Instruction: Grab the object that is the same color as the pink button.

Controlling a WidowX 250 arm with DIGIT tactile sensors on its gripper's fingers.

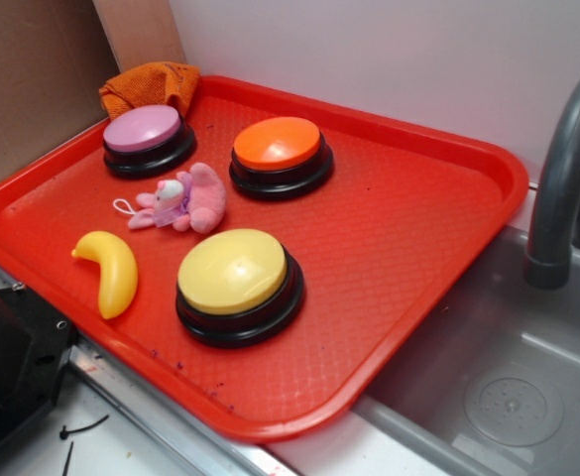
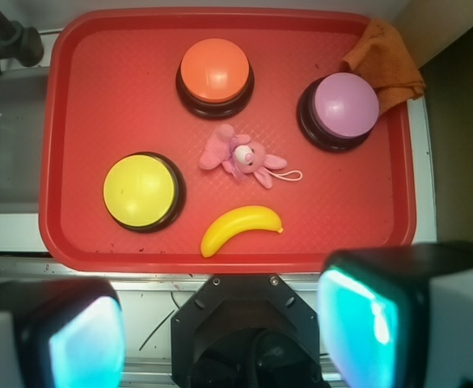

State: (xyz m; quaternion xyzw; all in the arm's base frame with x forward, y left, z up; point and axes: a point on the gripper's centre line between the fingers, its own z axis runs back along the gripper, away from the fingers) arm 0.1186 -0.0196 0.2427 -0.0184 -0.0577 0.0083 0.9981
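Red tray (image 1: 408, 248), pink plush (image 2: 240, 156) mid-tray among buttons, edges apart

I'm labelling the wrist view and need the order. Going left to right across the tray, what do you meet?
Yellow button → orange button → pink plush toy → pink button → orange cloth. The banana overlaps the middle ones, so it is left out.

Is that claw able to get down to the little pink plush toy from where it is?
Probably yes. The claw hangs open above the tray, and the pink plush toy lies uncovered, apart from the three buttons and the banana.
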